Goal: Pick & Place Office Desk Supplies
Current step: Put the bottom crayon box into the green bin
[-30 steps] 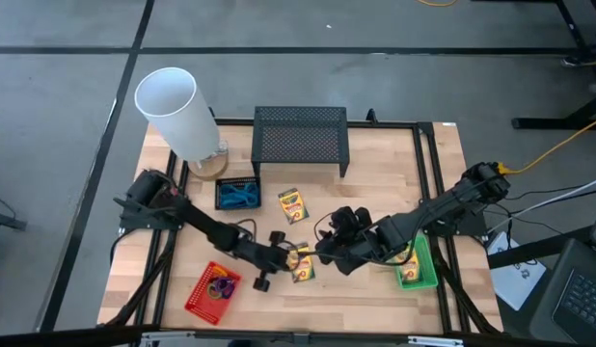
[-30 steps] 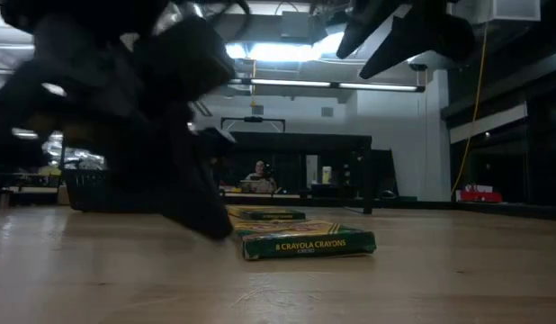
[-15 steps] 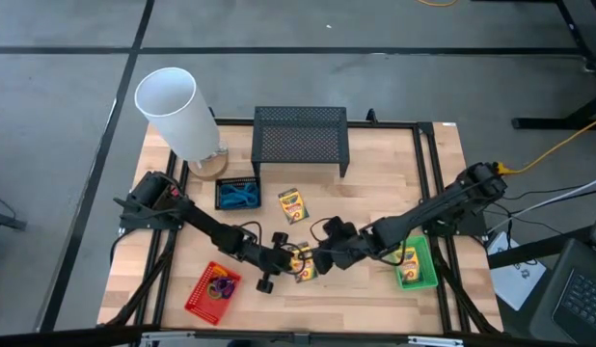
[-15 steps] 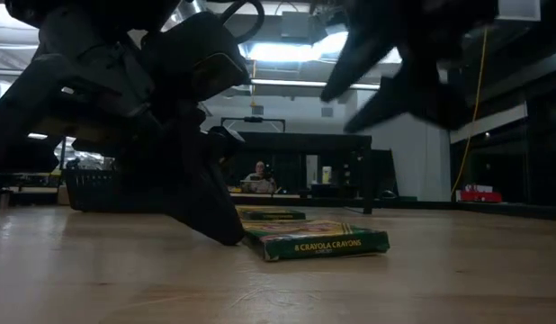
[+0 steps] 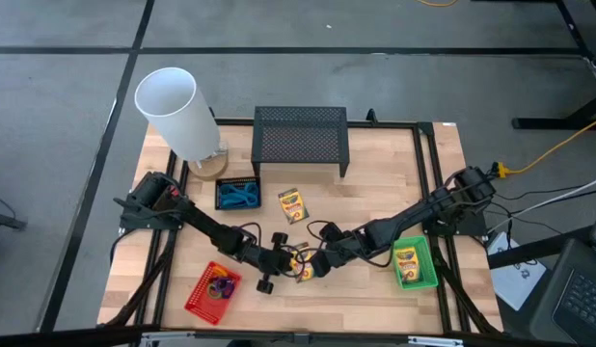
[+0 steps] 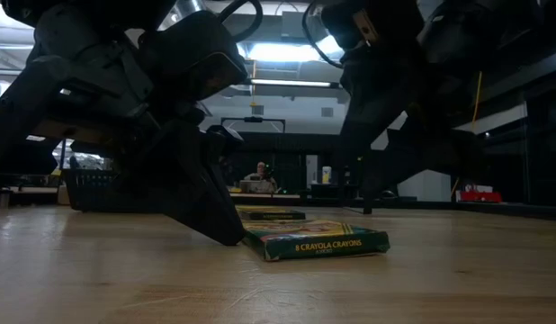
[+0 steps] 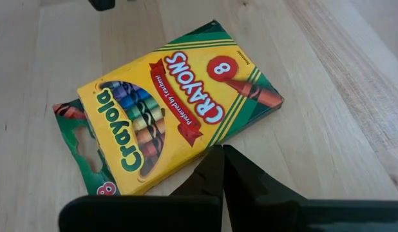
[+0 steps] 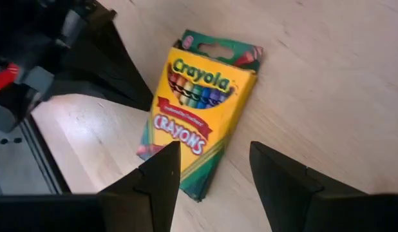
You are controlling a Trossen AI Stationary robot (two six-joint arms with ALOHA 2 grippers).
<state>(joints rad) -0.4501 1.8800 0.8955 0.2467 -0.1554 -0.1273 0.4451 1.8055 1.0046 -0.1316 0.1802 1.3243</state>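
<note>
A yellow-and-green crayon box (image 5: 300, 263) lies flat on the table near its near edge, also seen in the left wrist view (image 7: 173, 109), the right wrist view (image 8: 198, 122) and the low view (image 6: 316, 243). My left gripper (image 5: 285, 258) is shut, its tip down at the table beside the box (image 6: 228, 236). My right gripper (image 8: 213, 151) is open and hovers above the box (image 6: 372, 153), one finger on either side of it, touching nothing. A second crayon box (image 5: 291, 204) lies farther back. A third crayon box (image 5: 408, 262) sits in the green basket (image 5: 420, 282). My left gripper (image 7: 223, 153) has its shut fingertips against the long side edge of the crayon box (image 7: 210, 149). The fingers come slanting down from the table's left. The box lies flat on the table.
The red basket (image 5: 198, 295) holds purple and orange loops (image 5: 221, 285). The black basket (image 5: 221, 200) holds blue-handled scissors (image 5: 242, 195). The white cylinder (image 5: 173, 111) and the black mesh stand (image 5: 300, 138) are at the far edge. Bare wood lies to the near right of the box.
My right gripper has moved toward the table's left and come down over the crayon box, still open. My left gripper, shut, has nudged the box, which has slid a little toward the table's right and turned slightly, then stayed put.
</note>
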